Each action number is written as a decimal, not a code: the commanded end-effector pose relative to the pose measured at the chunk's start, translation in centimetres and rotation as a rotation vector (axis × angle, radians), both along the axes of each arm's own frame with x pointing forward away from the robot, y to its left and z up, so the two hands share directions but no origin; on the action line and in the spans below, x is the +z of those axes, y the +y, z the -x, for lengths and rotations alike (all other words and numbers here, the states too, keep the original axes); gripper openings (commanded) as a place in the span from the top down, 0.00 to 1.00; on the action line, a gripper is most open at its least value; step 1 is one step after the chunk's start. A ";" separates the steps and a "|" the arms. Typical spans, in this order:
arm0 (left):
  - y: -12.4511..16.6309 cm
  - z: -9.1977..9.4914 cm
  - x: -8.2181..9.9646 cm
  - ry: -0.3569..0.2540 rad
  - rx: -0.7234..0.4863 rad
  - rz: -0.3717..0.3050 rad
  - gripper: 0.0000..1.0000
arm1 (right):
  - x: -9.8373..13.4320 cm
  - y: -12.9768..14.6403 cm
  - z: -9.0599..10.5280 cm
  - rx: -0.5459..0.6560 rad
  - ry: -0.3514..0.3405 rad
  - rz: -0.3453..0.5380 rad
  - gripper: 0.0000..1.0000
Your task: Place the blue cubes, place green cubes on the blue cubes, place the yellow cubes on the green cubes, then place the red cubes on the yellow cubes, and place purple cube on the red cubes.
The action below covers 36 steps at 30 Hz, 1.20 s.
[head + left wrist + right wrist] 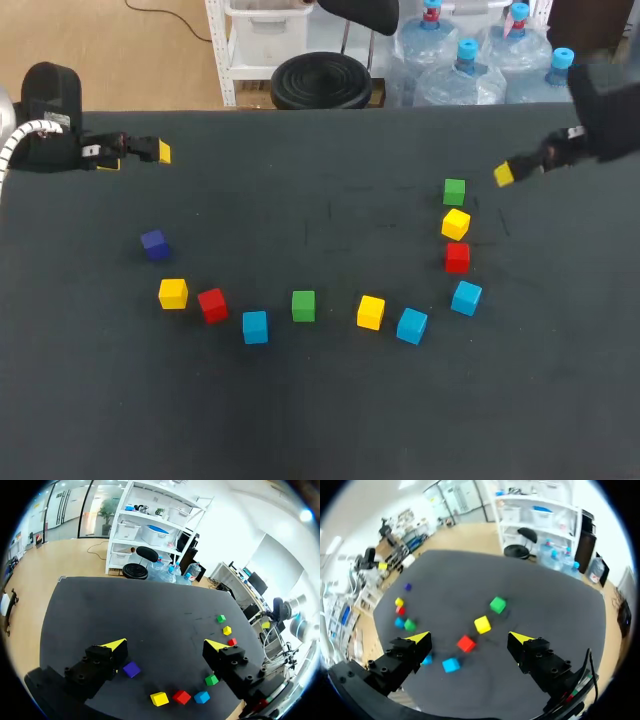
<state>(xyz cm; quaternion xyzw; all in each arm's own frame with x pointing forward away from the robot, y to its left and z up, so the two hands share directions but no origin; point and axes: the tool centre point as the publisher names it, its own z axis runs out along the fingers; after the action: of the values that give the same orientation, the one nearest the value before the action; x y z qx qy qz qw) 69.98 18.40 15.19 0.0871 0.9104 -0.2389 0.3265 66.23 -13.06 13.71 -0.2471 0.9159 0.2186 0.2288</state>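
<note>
Eleven cubes lie loose in a U on the dark table (320, 410), none stacked. On the left are the purple cube (154, 244), a yellow (173, 293), a red (212, 304), a blue (255, 326) and a green cube (303, 305). Rightward come a yellow (371, 311), two blue (411, 325) (466, 297), a red (457, 257), a yellow (455, 223) and a green cube (454, 191). My left gripper (140, 155) (165, 645) hangs open over the far left, above and behind the purple cube (131, 669). My right gripper (512, 170) (469, 638) is open at the far right, near the green cube (497, 604).
The table's far edge (320, 108) runs close behind both grippers. Bare dark surface fills the middle inside the U and the whole front strip.
</note>
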 end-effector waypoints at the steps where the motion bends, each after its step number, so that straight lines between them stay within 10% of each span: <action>1: 0.1 0.0 -0.1 -0.006 -0.003 0.006 0.00 | -0.9 0.6 -0.4 0.073 0.082 0.060 0.00; 22: 0.1 0.0 -0.1 -0.006 -0.003 0.006 0.00 | -6.7 2.9 6.1 0.526 0.238 0.353 0.00; 36: 0.1 0.0 -0.1 -0.006 -0.003 0.006 0.00 | -11.3 3.8 6.9 0.595 0.237 0.359 0.00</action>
<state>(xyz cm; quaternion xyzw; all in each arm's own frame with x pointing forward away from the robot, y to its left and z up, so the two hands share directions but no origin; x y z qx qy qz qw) 69.98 18.41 15.18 0.0869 0.9104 -0.2389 0.3264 59.05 -9.27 3.27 -0.5163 0.8472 0.1252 0.0036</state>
